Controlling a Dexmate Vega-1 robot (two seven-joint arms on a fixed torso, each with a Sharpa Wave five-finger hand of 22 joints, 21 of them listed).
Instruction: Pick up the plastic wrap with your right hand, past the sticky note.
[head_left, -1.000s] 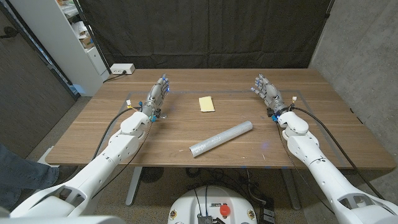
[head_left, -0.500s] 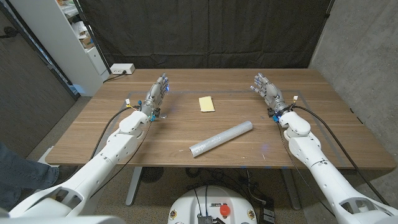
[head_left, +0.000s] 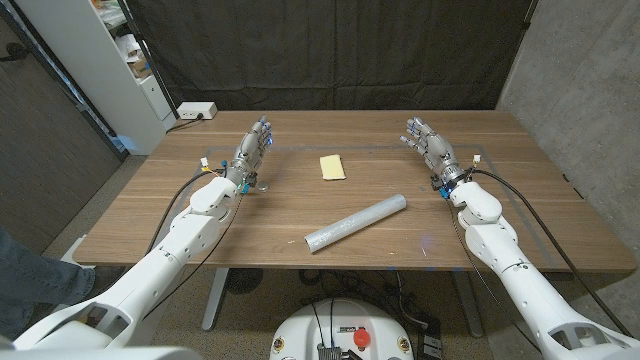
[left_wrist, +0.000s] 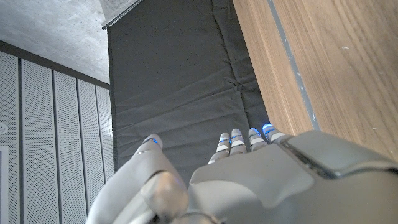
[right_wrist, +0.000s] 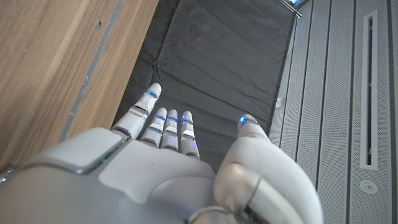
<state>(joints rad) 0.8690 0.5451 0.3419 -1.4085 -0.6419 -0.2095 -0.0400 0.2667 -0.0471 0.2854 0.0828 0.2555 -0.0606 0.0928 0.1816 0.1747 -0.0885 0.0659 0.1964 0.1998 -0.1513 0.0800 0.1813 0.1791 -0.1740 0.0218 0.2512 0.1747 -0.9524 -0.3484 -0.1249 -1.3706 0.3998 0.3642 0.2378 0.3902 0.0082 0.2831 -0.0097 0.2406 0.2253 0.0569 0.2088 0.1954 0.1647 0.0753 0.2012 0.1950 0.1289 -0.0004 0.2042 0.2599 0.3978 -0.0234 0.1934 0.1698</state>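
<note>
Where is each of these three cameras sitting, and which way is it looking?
Head view: from the robot's head, down over both arms, left robot hand, right robot hand, plastic wrap and sticky note.
Left wrist view: along the left robot hand toward the black curtain.
Right wrist view: along the right robot hand.
All share the wooden table and curtain.

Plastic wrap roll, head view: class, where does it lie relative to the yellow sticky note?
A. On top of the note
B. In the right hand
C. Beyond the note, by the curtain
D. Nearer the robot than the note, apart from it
D: the plastic wrap roll lies diagonally on the table, nearer the robot than the sticky note, with bare wood between them.
</note>
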